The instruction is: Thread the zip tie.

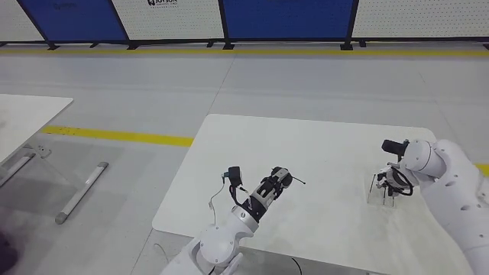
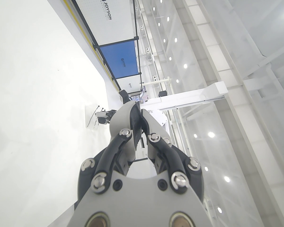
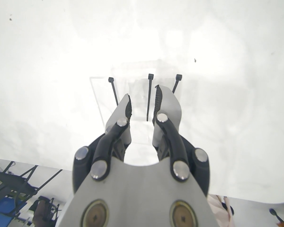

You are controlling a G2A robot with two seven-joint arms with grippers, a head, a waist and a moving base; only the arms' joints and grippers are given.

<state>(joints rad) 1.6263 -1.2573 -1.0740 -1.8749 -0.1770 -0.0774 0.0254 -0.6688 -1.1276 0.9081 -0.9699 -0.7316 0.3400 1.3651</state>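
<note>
At the bench's [image 1: 321, 145] right side: right hand [image 3: 143, 92] open, straddling the middle zip tie [image 3: 148, 98] of three upright in a clear holder [image 3: 97, 95]. Left hand [image 2: 139, 109] closed, mid-bench, well apart.

The left end effector [image 2: 140, 112] hangs pinched together over the white tabletop [image 2: 37, 72]; far across it, the right end effector [image 2: 101, 117] is at a clear stand [image 2: 88, 115] holding zip ties [image 2: 95, 114].
</note>
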